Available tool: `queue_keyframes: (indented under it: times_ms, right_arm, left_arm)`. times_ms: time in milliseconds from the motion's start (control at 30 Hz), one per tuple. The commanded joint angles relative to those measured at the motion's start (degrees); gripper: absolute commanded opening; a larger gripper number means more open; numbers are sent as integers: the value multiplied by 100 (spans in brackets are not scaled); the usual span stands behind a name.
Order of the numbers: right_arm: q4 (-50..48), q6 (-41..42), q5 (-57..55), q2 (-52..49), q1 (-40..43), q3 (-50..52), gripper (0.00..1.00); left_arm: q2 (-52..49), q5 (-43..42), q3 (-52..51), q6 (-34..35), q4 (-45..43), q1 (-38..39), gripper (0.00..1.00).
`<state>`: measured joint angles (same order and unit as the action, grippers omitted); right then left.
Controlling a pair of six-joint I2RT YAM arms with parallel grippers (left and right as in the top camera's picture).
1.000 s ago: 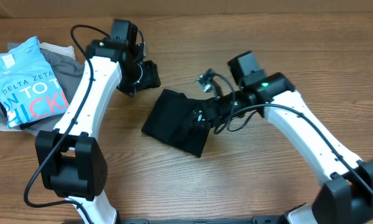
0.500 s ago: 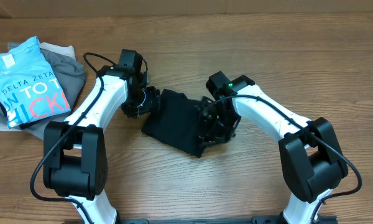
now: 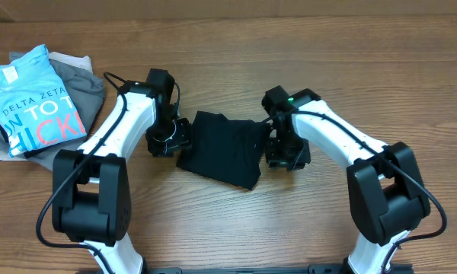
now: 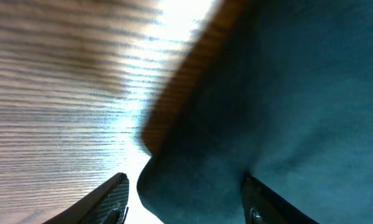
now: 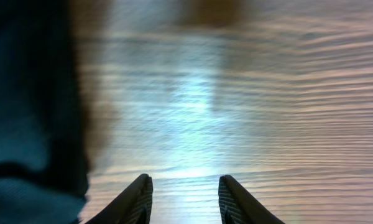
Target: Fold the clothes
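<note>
**Black garment mid-table, both grippers at its sides, nothing gripped**

- The black garment (image 3: 221, 148) lies on the wooden table (image 3: 236, 46), roughly centred between the two arms. It sits as a compact, lumpy quadrilateral with its lower corner pointing toward the robot. No tag visible from overhead.
- Left gripper (image 4: 185, 188): at the garment's left edge, low over the table. Fingers are apart. In the wrist view a corner of the fabric sits in the gap between them, with bare wood to the left. They are not pinched on the cloth.
- Right gripper (image 5: 185, 183): at the garment's right edge. Fingers are apart, with only bare wood between the tips. The dark fabric is off to the left side of the wrist view, beside the fingers, not between them.
- Far left of the table: a light blue tee (image 3: 34, 99) with lettering lies on top of grey garments (image 3: 80, 80), well apart from the black one.
</note>
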<state>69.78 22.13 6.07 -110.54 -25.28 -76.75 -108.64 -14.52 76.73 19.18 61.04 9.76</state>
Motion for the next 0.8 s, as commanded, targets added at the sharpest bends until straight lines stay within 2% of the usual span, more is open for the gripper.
queue_keyframes:
  times_ms: [0,100,167,333,500,767]
  right_arm:
    - [-2,168,-214,527,334,-164,39]
    - [-98,-385,254,1021,481,-518,43]
    - [-184,-837,1008,1281,483,-732,56]
    - [-133,-911,2114,1333,363,-688,56]
    - [-396,-911,2603,1311,2,-262,59]
    - [-1082,-909,3121,1047,-238,540,62]
  left_arm:
    - [828,280,127,57,-354,39,64]
    - [1198,404,173,-195,-1486,39,75]
    - [1176,404,170,-470,-2546,48,75]
    - [608,68,170,-590,-3449,50,74]
    - [-273,-791,170,-675,-3427,81,66]
    - [-780,-796,170,-1392,-2793,131,66]
